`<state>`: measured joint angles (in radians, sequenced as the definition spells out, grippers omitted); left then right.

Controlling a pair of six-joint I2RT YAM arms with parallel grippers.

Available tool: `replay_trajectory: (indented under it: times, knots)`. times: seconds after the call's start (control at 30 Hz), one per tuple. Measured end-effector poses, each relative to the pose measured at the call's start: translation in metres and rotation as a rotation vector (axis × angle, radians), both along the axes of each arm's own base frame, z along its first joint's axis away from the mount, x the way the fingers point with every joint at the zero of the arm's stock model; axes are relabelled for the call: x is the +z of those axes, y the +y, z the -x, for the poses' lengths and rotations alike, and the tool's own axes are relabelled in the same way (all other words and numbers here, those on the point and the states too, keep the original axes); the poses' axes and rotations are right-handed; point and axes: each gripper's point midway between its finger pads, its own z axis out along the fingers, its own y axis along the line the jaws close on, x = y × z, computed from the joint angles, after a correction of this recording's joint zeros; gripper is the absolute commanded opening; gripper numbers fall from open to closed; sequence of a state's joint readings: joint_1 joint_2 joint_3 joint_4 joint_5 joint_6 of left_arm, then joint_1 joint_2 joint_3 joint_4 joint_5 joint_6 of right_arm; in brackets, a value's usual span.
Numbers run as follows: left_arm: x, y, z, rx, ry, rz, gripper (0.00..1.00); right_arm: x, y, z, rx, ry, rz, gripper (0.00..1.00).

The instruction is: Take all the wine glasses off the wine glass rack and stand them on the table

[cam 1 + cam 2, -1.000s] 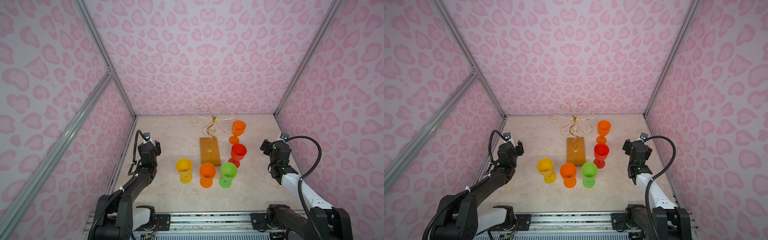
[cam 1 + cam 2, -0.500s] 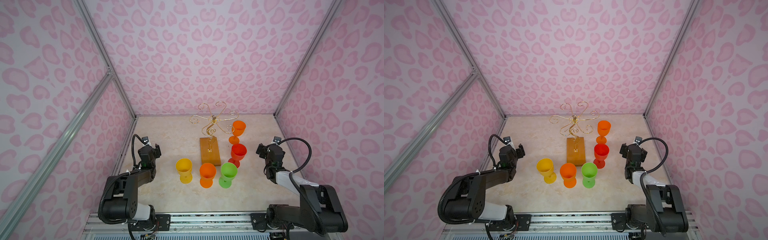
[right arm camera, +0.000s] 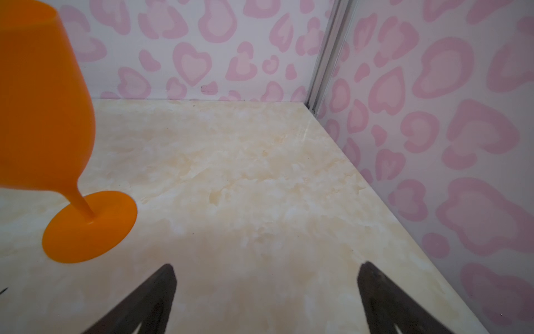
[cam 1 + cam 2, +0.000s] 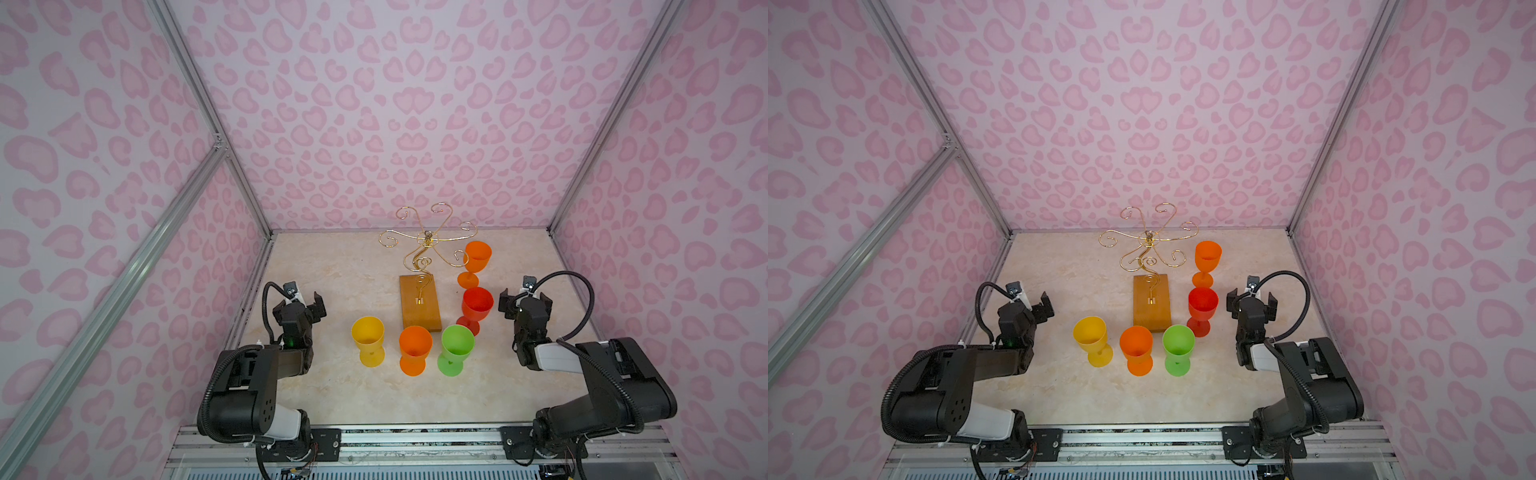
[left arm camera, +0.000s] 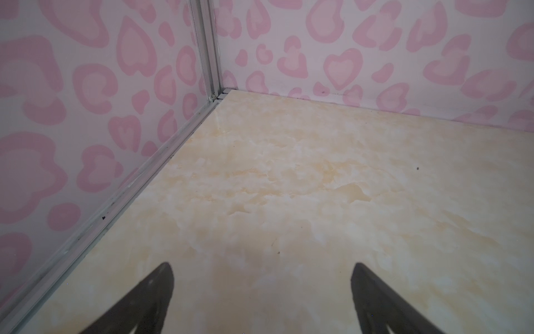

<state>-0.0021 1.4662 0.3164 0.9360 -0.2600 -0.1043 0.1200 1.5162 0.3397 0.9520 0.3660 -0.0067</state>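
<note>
Judging the removal step finished, we are seeing the gold wire wine glass rack on its amber wooden base standing bare at the far middle of the cream marbled table, with nothing hanging from it. Standing upright near it are the yellow plastic wine glass, orange plastic wine glass and green plastic wine glass. The red plastic wine glass and far orange plastic wine glass are standing to its right. Our left gripper and right gripper are both gaping, released and empty. Next, we are probably only parking the arms.

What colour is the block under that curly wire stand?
Amber-brown; the rectangular wooden base of the gold wire wine glass rack shows best in a top view.
</note>
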Motion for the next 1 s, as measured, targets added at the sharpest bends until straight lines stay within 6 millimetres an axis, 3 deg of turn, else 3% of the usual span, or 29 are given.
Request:
replay_trajectory:
  times: [0.13,0.37,1.0]
  knots:
    - [0.004,-0.001,-0.001,-0.001,-0.018,-0.001,0.97,-0.018,-0.014,0.008,-0.048,0.02,-0.007,0.99]
    - [0.006,-0.001,-0.001,0.001,-0.026,-0.006,0.97,-0.006,-0.012,0.004,-0.046,-0.039,-0.019,0.99]
    - [0.005,-0.001,-0.001,0.001,-0.024,-0.006,0.97,-0.004,-0.012,0.004,-0.047,-0.047,-0.019,0.99]
